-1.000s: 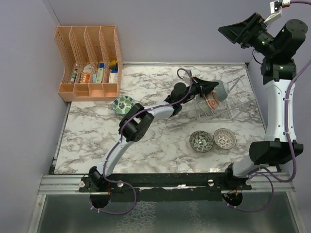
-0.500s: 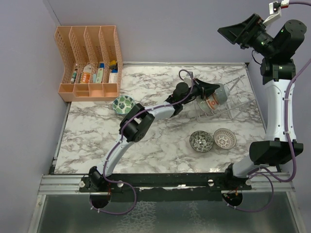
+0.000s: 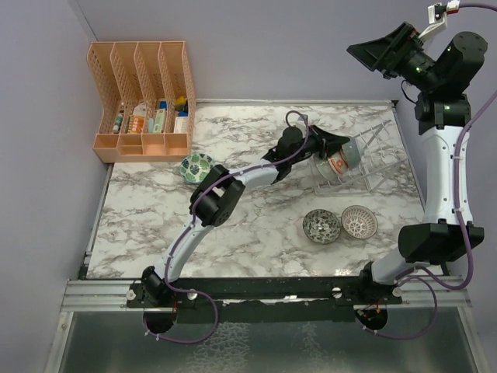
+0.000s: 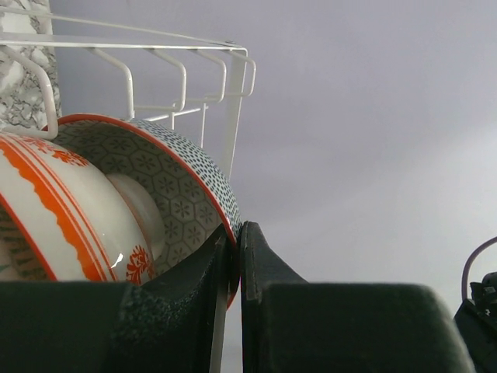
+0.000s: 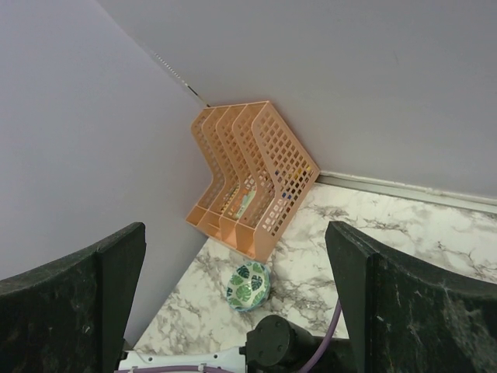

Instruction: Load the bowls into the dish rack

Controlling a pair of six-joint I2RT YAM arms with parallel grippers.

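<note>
My left gripper (image 3: 338,148) is shut on the rim of the light blue-grey bowl (image 3: 352,151) and holds it on edge in the dish rack (image 3: 377,159), beside a red-orange bowl (image 3: 336,164) that stands there. In the left wrist view my fingers (image 4: 256,256) pinch the blue-grey bowl's (image 4: 167,175) red-edged rim, with the red-orange bowl (image 4: 54,217) in front and the rack's ribs (image 4: 178,74) above. The green-leaf bowl (image 3: 196,166) (image 5: 250,284), dark grey speckled bowl (image 3: 321,226) and pink-white lattice bowl (image 3: 359,221) sit on the table. My right gripper (image 3: 384,48) is open, raised high at the back right.
An orange file organizer (image 3: 144,101) (image 5: 250,175) with small items stands at the back left corner. The marble table (image 3: 155,225) has a wall behind and a wall on the left. The left arm stretches diagonally across the table middle.
The left gripper with the blue-grey bowl has moved slightly down. The right arm has barely moved.
</note>
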